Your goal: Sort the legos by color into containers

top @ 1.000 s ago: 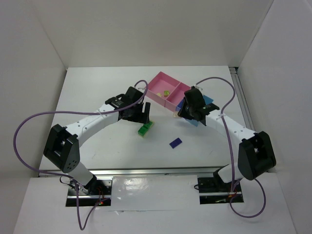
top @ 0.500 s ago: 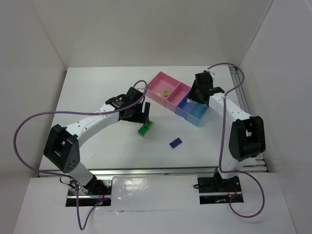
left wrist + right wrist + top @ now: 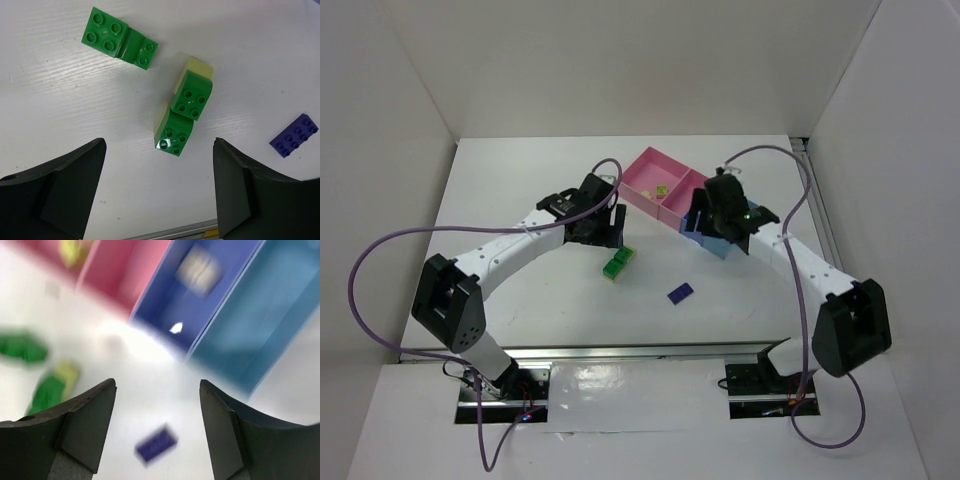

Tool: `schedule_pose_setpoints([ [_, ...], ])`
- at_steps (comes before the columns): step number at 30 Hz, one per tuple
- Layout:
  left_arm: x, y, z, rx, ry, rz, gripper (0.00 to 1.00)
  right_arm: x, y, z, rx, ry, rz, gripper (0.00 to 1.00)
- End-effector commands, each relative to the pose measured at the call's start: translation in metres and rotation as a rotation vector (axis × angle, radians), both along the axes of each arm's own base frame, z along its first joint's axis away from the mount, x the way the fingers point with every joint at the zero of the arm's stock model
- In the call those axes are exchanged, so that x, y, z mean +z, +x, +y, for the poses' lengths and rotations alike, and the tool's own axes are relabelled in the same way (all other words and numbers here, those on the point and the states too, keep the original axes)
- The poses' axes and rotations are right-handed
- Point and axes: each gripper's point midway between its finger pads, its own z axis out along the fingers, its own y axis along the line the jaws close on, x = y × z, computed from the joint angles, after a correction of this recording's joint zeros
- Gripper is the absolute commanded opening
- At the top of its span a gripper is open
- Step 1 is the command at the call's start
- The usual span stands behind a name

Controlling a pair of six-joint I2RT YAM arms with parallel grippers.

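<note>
Top external view, going from the bottom edge up: one flat purple brick lies alone on the white worktop, low center. Its long axis runs lower left to upper right. Just up and left of it is the green stack, slanted the same way.

The left wrist cam makes it countable. There are two green four-stud blocks end to end, studs facing the camera, with two pale yellow pieces peeking out under them. A separate green pair sits at upper left, a four-stud block touching a two-stud slope piece. So that's four green, two pale yellow and one purple out on the worktop.

The left hand hovers right above the stack, fingers spread wide, holding and touching nothing. The right hand is center right over the blue end of the trays, fingers also well apart and empty. Its cam is pretty blurry.

There are four trays in a joined diagonal row, upper center down to the right: big pink tray, small pink tray, periwinkle tray, light blue tray. Two yellowish bits sit in the big pink one, and one beige brick in the periwinkle.
</note>
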Motion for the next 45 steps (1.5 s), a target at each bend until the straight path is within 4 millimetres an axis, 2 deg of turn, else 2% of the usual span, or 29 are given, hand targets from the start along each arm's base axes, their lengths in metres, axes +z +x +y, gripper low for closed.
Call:
schedule_pose_setpoints([
  [1, 0.006, 0.009, -0.006, 0.004, -0.003, -0.017, 0.90, -0.027, -0.069, 0.023, 0.055, 0.006, 0.138, 0.79],
  [2, 0.006, 0.011, -0.007, 0.004, -0.002, -0.016, 0.90, -0.044, -0.095, 0.035, 0.065, 0.022, 0.205, 0.81],
  [4, 0.005, 0.013, -0.009, 0.004, -0.002, -0.016, 0.90, -0.056, -0.116, 0.044, 0.061, 0.052, 0.251, 0.85],
  [5, 0.005, 0.013, -0.008, -0.005, 0.004, -0.017, 0.90, -0.071, -0.133, 0.044, 0.056, 0.057, 0.296, 0.85],
  [6, 0.002, 0.013, -0.009, -0.005, 0.009, -0.010, 0.90, -0.078, -0.144, 0.055, 0.065, 0.104, 0.332, 0.86],
  [8, -0.003, 0.011, -0.007, -0.006, 0.022, 0.009, 0.90, -0.085, -0.149, 0.064, 0.073, 0.154, 0.345, 0.86],
  [10, 0.000, 0.013, -0.008, -0.005, 0.017, 0.001, 0.90, -0.094, -0.157, 0.074, 0.103, 0.161, 0.373, 0.86],
  [13, -0.004, 0.010, -0.006, -0.013, 0.029, 0.010, 0.90, -0.108, -0.158, 0.078, 0.124, 0.137, 0.404, 0.86],
  [18, -0.008, 0.009, -0.003, -0.016, 0.045, 0.012, 0.90, -0.123, -0.144, 0.086, 0.147, 0.085, 0.417, 0.85],
  [20, -0.004, 0.009, -0.003, -0.025, 0.046, 0.003, 0.90, -0.121, -0.130, 0.088, 0.147, 0.049, 0.386, 0.85],
  [21, -0.004, 0.010, -0.001, -0.020, 0.052, -0.001, 0.90, -0.129, -0.128, 0.088, 0.137, 0.024, 0.401, 0.83],
  [23, -0.003, 0.008, 0.000, -0.020, 0.050, -0.004, 0.90, -0.129, -0.117, 0.088, 0.136, -0.012, 0.385, 0.83],
  [27, 0.003, 0.007, 0.003, -0.022, 0.054, -0.021, 0.90, -0.138, -0.110, 0.088, 0.117, -0.052, 0.395, 0.77],
  [30, 0.000, 0.006, 0.006, -0.018, 0.066, -0.018, 0.90, -0.142, -0.108, 0.085, 0.105, -0.092, 0.388, 0.72],
  [32, 0.000, 0.006, 0.006, -0.018, 0.066, -0.018, 0.90, -0.146, -0.108, 0.083, 0.100, -0.126, 0.390, 0.64],
  [35, 0.003, 0.006, 0.006, -0.010, 0.056, -0.024, 0.90, -0.142, -0.109, 0.083, 0.092, -0.195, 0.362, 0.52],
  [36, 0.003, 0.006, 0.006, -0.010, 0.056, -0.024, 0.90, -0.140, -0.107, 0.085, 0.093, -0.208, 0.354, 0.43],
  [38, 0.006, 0.007, 0.008, -0.011, 0.066, -0.039, 0.90, -0.138, -0.106, 0.083, 0.087, -0.239, 0.338, 0.33],
  [40, 0.010, 0.007, 0.010, -0.005, 0.067, -0.051, 0.90, -0.125, -0.099, 0.081, 0.069, -0.259, 0.284, 0.24],
  [42, 0.010, 0.007, 0.011, -0.023, 0.079, -0.054, 0.90, -0.108, -0.090, 0.081, 0.050, -0.241, 0.222, 0.22],
  [45, 0.022, 0.015, 0.025, 0.017, 0.126, -0.093, 0.93, -0.082, -0.075, 0.059, -0.024, -0.235, 0.156, 0.22],
])
